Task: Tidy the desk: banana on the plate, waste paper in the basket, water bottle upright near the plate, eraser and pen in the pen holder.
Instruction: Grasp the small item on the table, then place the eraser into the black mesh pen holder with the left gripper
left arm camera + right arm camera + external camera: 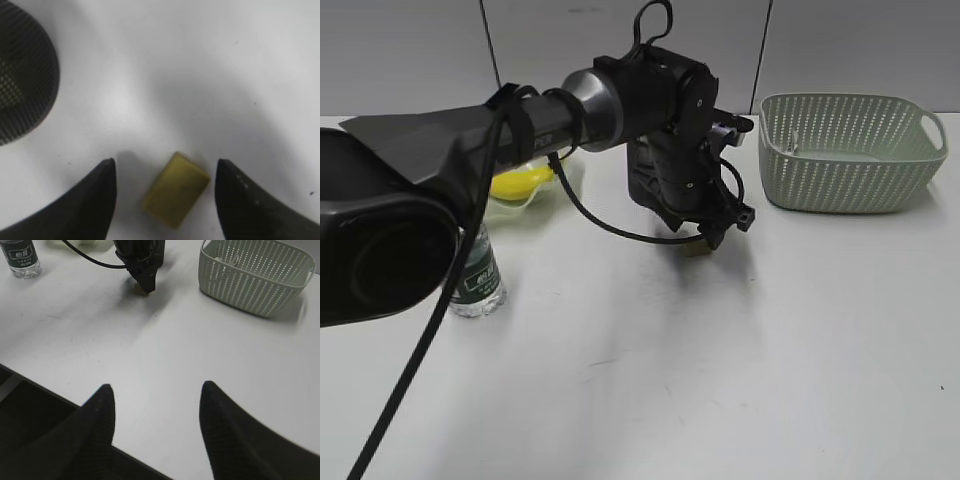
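A yellow-tan eraser point(176, 190) lies flat on the white table, between the fingers of my open left gripper point(165, 161), which touches nothing. In the exterior view the left gripper point(723, 226) points down at mid-table, with a corner of the eraser point(697, 249) showing under it. The black mesh pen holder point(20, 90) stands just beside it. The banana point(520, 182) lies on the plate point(570, 178). The water bottle point(478, 280) stands upright in front of the plate. My right gripper point(155, 390) is open and empty over the table's front edge. I cannot make out the pen.
The pale green basket point(850, 150) stands at the back right and also shows in the right wrist view point(255, 275), with a small pale lump inside. The left arm's black cable hangs over the table's left half. The table's dark front edge point(45, 390) is close to the right gripper.
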